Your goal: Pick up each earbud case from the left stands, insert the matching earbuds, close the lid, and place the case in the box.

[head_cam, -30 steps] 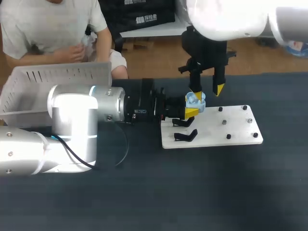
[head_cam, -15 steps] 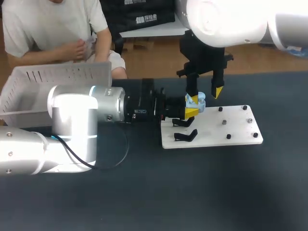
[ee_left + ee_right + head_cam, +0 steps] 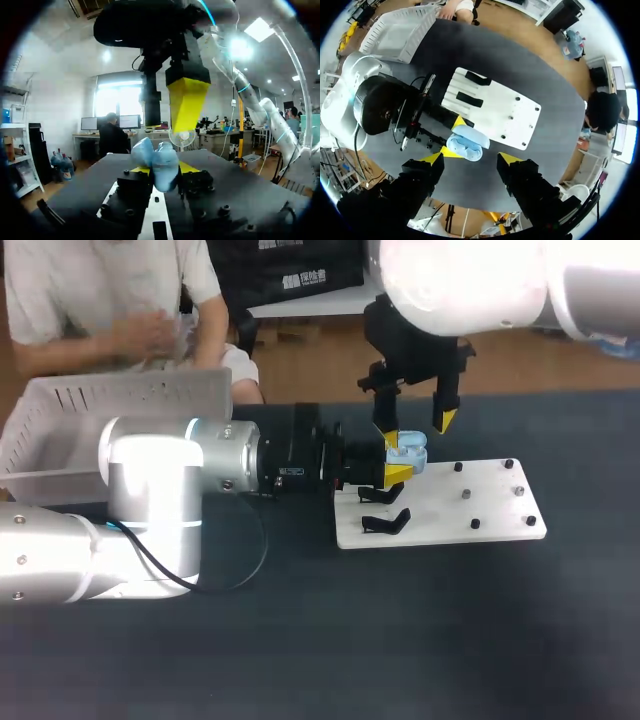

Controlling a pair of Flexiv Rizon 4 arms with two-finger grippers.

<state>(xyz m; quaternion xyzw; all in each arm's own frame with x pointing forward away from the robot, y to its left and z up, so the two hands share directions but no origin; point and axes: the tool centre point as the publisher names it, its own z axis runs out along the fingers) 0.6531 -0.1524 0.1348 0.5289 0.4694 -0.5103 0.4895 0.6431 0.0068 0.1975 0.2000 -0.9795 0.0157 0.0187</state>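
Left end effector [image 3: 398,472] gripped the pale blue earbud case [image 3: 408,452] from both sides, above the white board's [image 3: 480,502] 10 o'clock corner, likely presenting it upward. Right end effector [image 3: 413,430] hung directly overhead, fingers spread, empty. Box [image 3: 60,440] sat at table's 10 o'clock.

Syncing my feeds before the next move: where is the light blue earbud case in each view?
Head view: light blue case in the left claw, at the white board's left end.
Left wrist view: centre, between that claw's fingers.
Right wrist view: just ahead of the open right claw, beside the board.
Landmark: the white board.
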